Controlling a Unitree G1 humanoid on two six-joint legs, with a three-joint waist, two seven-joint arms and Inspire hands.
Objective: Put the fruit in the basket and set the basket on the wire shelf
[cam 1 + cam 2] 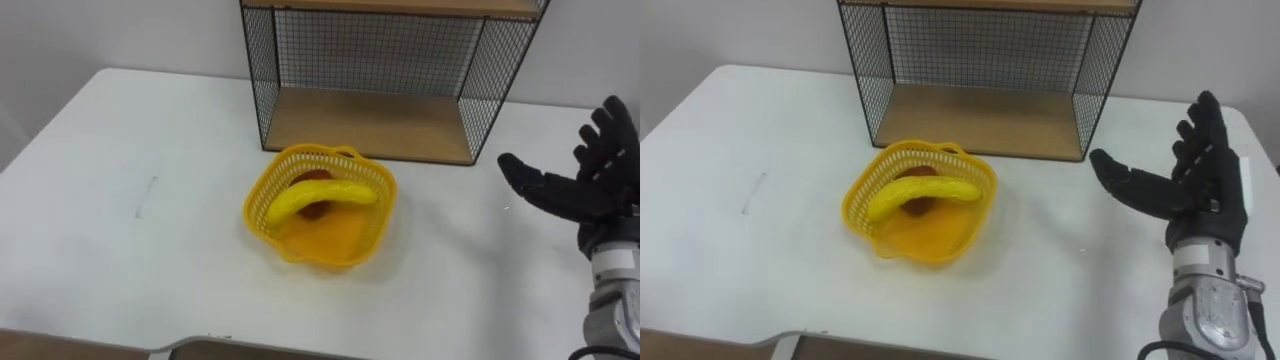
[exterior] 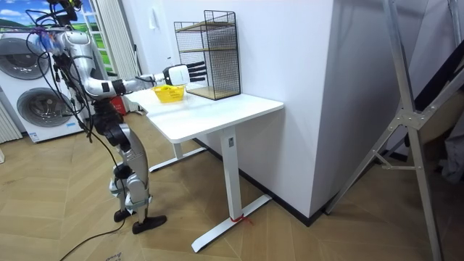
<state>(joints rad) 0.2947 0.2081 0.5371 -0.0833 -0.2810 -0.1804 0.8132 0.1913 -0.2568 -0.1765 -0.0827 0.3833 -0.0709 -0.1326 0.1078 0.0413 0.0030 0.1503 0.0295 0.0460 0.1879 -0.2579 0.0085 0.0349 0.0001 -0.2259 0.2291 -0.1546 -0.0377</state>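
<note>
The round yellow latticed basket [image 1: 300,250] looks like moulded plastic with a slight sheen. The curved yellow banana [image 1: 322,197] in it has a smooth, faintly glossy skin. The black wire-mesh shelf [image 1: 380,50] is thin matt metal, and its pale wooden board [image 1: 370,125] is smooth and dull. The white rectangular table [image 1: 120,200] has a smooth, matt top. The robot's black right hand [image 1: 585,190] looks like matt plastic, and its silvery wrist [image 1: 615,300] like brushed metal.

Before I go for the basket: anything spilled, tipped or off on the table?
Nothing stands out. The yellow basket sits upright on the white table, the banana lying across a red fruit inside it. The wire shelf stands upright behind, and the right hand is open to the basket's right, touching nothing.
</note>
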